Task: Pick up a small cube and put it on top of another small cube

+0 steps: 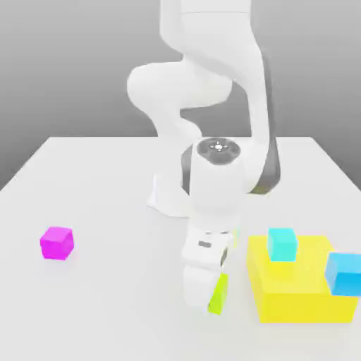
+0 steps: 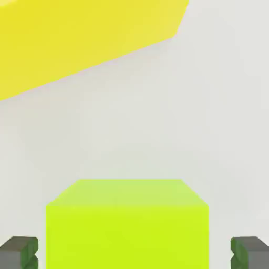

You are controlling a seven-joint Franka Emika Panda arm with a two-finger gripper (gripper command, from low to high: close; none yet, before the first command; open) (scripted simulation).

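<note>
The gripper [image 1: 211, 296] straddles the lime small cube [image 2: 127, 223] on the table [image 1: 99, 296]; its spread jaws stand clear of both sides, with the magenta cube [image 1: 56, 242] far toward the exterior view's left.

Bright, even light, faint soft shadows, perhaps slightly blurred edges throughout.

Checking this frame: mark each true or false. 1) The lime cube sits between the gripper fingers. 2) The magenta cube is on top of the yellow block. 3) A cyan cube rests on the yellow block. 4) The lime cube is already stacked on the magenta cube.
1) True: the lime cube lies between the fingers of the gripper.
2) False: the magenta cube sits alone on the table, far from the yellow block.
3) True: a cyan cube rests on it.
4) False: they are far apart.
</note>
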